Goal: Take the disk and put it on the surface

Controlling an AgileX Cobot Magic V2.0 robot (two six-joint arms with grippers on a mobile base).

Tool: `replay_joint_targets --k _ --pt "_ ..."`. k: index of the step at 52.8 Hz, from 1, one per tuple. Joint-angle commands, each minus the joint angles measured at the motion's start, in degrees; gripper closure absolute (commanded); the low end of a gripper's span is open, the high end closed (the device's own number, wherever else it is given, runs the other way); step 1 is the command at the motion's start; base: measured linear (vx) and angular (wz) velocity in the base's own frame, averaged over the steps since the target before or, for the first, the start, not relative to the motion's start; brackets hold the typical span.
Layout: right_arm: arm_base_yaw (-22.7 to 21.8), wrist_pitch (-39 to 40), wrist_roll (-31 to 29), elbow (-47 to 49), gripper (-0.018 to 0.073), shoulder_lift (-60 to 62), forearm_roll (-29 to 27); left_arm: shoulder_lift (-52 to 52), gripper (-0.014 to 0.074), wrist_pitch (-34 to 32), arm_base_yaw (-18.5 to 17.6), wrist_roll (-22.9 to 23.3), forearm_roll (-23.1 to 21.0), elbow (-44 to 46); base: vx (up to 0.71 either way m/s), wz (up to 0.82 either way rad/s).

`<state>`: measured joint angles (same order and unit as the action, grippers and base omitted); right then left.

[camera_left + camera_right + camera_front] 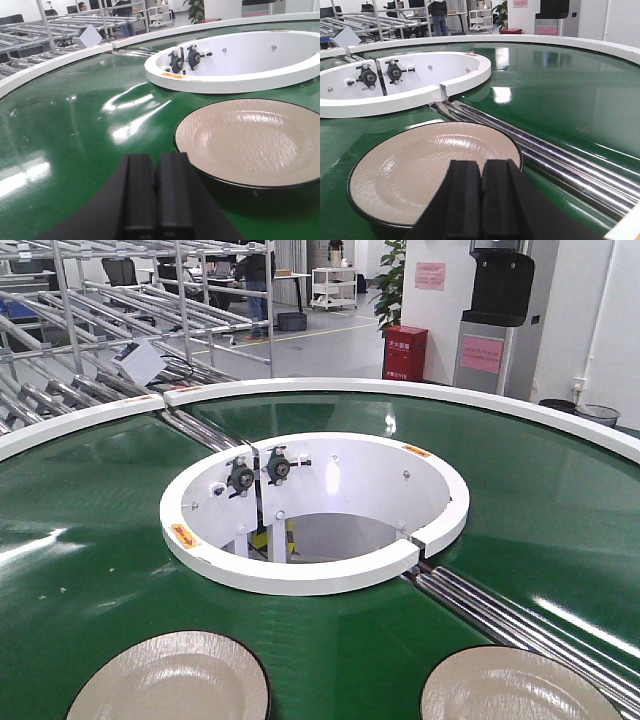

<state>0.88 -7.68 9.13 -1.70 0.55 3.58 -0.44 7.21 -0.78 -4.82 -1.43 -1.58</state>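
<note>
Two beige disks with black rims lie flat on the green conveyor belt (pixel 80 540). The left disk (pixel 170 680) (pixel 255 140) sits ahead and to the right of my left gripper (pixel 156 165), which is shut and empty above the belt. My right gripper (pixel 481 170), also shut with nothing in it, hovers over the near edge of the right disk (pixel 515 688) (pixel 427 165). Neither gripper shows in the front view. The dark metal tabletop with tape lines is out of view.
A white inner ring (pixel 300 575) with bearing mounts surrounds the belt's open centre. Chrome rollers (pixel 560 160) cross the belt right of the right disk. A white outer rim (pixel 420 388) bounds the belt. Metal racks (pixel 110 310) and a red cabinet (pixel 404 352) stand beyond.
</note>
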Motion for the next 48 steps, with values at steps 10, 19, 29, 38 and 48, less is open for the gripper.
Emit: replay_joint_targets --k 10,19,29,38,48 --pt "-0.4 4.8 0.0 -1.1 0.0568 0.5 0.5 -1.0 0.0596 -5.1 -0.5 0.6 -0.6 -0.7 0.0 0.0" --pt "-0.4 4.8 0.0 -1.1 0.0568 0.5 0.5 -1.0 0.0596 -5.1 -0.5 0.6 -0.6 -0.7 0.0 0.0" --pt "-0.4 4.8 0.0 -1.1 0.0568 0.5 0.5 -1.0 0.0596 -5.1 -0.5 0.6 -0.6 -0.7 0.0 0.0" --pt "-0.4 4.8 0.0 -1.1 0.0568 0.5 0.5 -1.0 0.0596 -5.1 -0.5 0.6 -0.6 -0.7 0.0 0.0" --pt "-0.4 4.9 0.0 -1.1 0.0568 0.5 0.5 -1.0 0.0596 -5.1 -0.5 0.5 -0.6 -0.7 0.0 0.0"
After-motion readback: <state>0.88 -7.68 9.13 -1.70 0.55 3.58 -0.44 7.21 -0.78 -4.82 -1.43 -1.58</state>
